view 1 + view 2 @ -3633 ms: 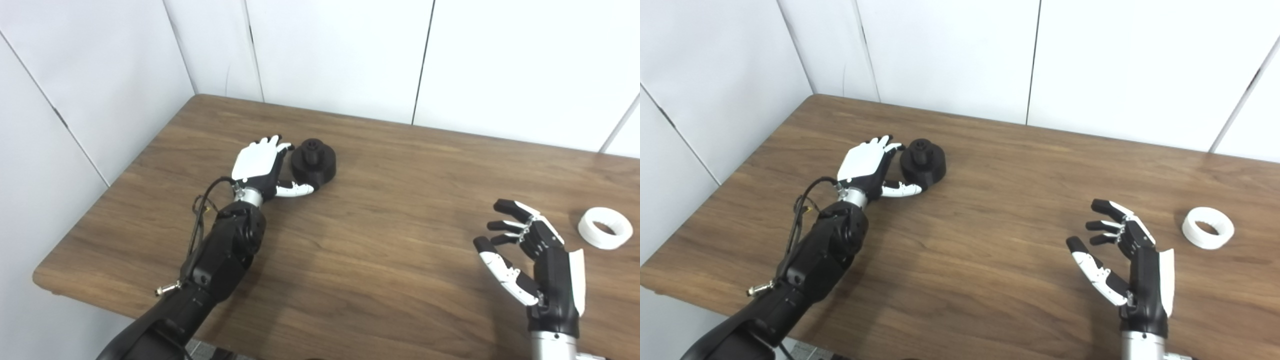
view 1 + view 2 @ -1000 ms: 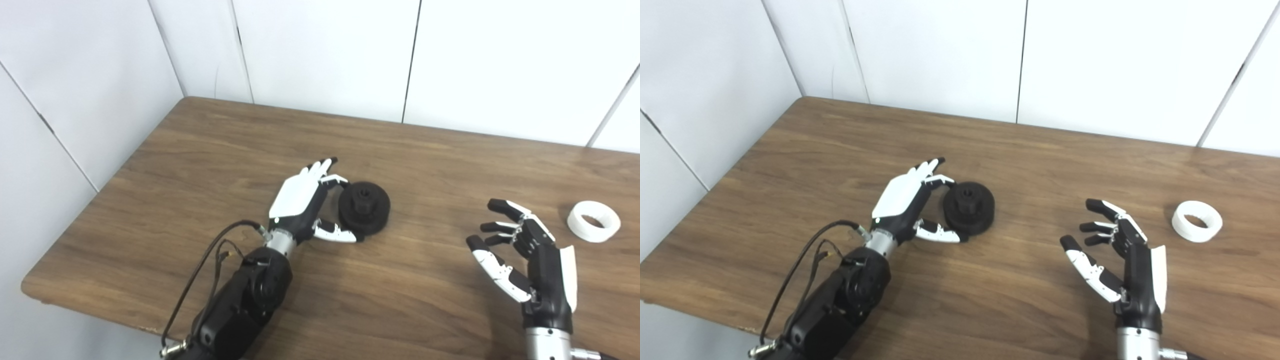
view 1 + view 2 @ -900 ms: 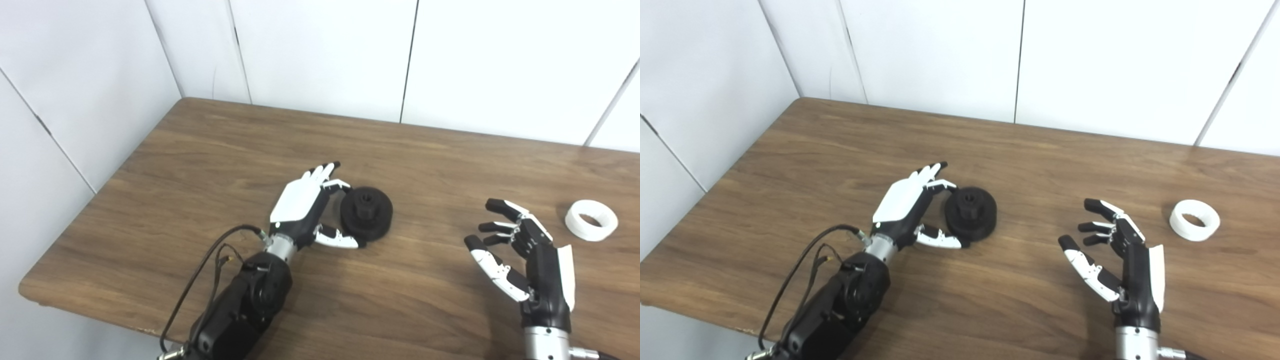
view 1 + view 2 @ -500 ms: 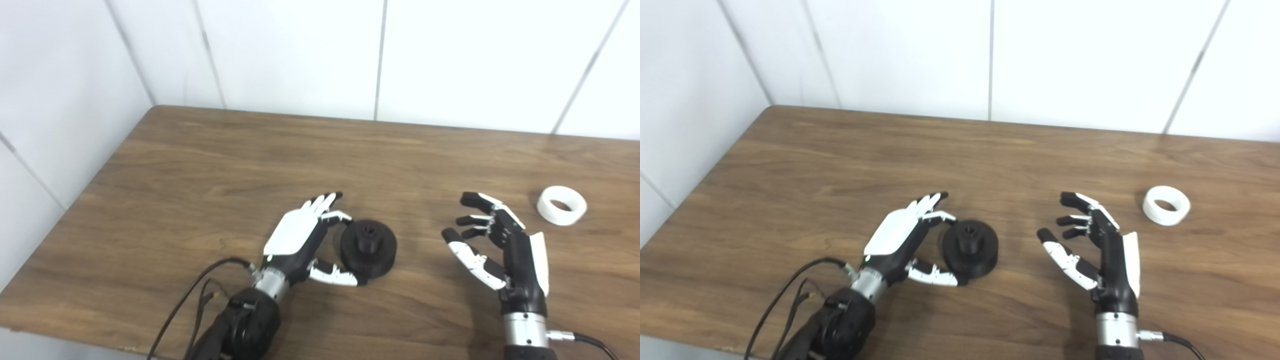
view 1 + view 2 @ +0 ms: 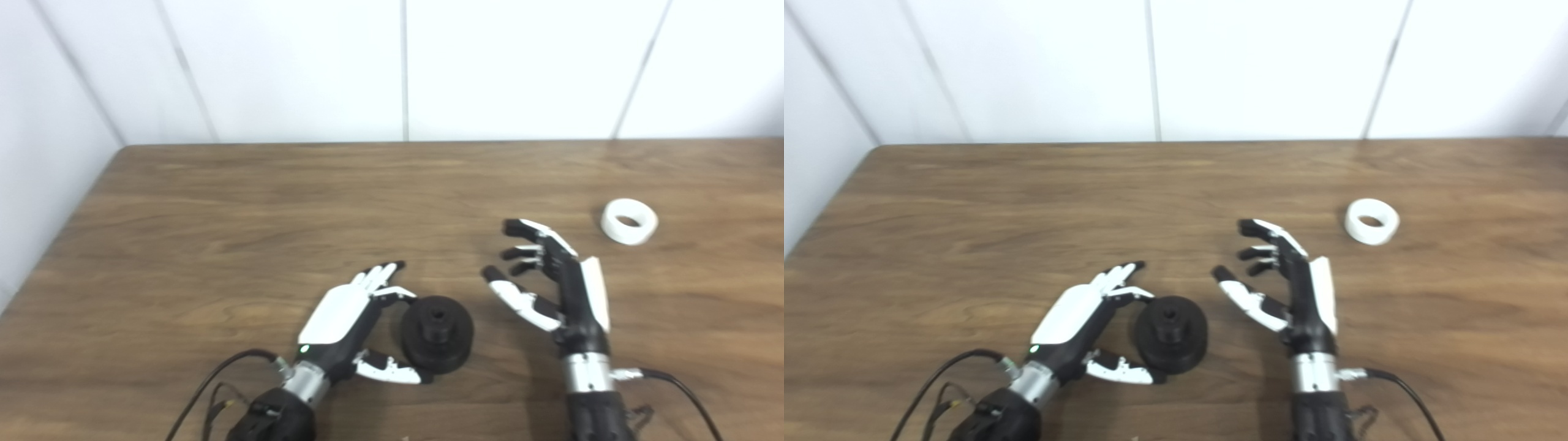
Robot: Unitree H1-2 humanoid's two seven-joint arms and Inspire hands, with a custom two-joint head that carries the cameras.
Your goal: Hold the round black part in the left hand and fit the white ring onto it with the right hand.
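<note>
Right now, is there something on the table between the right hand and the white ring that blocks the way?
No, nothing visible does. Only bare table lies between the part-shut right hand and the white ring, which sits apart on the hand's far right. The round black part is on the hand's other side.

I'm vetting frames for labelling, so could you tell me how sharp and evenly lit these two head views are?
Left eye view: slightly soft all over, the edges of the left hand and the round black part a little smeared; light even, shadows faint. Right eye view: the same softness; the white ring is clear against the table, and the right hand casts only a weak shadow.
</note>
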